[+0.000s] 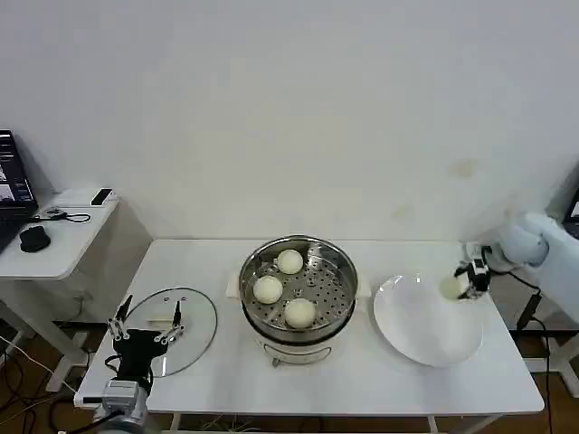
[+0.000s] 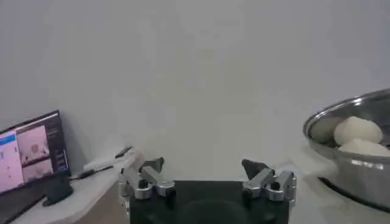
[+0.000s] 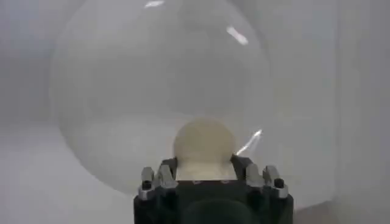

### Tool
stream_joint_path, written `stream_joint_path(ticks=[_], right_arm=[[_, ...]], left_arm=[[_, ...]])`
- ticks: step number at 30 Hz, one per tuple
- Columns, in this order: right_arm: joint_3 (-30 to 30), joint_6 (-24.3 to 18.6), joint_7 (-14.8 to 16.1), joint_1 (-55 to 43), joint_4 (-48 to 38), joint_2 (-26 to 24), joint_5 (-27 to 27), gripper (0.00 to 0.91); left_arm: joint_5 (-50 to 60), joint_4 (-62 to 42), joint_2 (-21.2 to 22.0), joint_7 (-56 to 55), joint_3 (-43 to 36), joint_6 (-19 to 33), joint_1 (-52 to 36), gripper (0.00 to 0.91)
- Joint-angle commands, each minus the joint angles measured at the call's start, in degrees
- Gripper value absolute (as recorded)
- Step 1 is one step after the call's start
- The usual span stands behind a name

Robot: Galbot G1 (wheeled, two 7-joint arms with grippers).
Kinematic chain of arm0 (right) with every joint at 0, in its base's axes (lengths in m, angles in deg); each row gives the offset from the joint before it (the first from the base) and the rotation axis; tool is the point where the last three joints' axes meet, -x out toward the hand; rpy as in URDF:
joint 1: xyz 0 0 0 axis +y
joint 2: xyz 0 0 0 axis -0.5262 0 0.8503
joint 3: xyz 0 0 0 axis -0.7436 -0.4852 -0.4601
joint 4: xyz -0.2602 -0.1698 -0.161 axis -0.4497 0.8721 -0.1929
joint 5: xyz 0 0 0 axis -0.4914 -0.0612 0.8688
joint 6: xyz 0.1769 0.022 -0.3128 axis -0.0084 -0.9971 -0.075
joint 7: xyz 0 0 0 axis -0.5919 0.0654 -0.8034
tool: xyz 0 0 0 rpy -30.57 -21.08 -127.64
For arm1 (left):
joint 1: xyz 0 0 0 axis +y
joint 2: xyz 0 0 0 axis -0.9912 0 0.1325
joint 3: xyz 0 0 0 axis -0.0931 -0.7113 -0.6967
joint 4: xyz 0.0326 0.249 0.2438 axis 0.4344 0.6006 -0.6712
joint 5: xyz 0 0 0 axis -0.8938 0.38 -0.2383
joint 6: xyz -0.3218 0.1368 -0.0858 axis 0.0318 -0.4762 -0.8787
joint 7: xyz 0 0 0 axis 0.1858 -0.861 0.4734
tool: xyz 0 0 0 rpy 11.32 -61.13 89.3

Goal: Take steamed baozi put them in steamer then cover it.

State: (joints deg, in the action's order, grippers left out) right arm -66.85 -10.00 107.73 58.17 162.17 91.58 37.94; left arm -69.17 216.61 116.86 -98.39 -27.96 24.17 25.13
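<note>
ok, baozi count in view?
4. Three in the steamer: baozi. One held by the right gripper over the plate.

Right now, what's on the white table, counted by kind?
Steamed baozi: 4, with three in the steamer and one in the right gripper over the plate
Steamer: 1
Glass lid: 1, by the open left gripper
White plate: 1
Total: 7
</note>
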Motion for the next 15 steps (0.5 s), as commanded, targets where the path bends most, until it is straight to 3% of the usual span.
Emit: stream_joint_path(ticks=[1, 8, 15], right_arm=[[-17.54, 6.48, -2.21, -25.38, 10.41, 0.74, -14.43, 0.635], [-27.56, 13.7, -7.23, -35.96, 14.62, 8.63, -24.75, 0.645], [-31.04, 23.4, -18.24, -34.13, 20.51, 16.15, -36.22, 0.645]], left_arm=[[0.12, -0.1, -0.15, -0.13, -0.25, -0.06, -0.34, 0.907], [-0.05, -0.24, -0.43, -0.25, -0.03, -0.18, -0.97, 0.907], [-0.32, -0.31, -0.03, -0.32, 0.0, -0.26, -1.17, 0.907]])
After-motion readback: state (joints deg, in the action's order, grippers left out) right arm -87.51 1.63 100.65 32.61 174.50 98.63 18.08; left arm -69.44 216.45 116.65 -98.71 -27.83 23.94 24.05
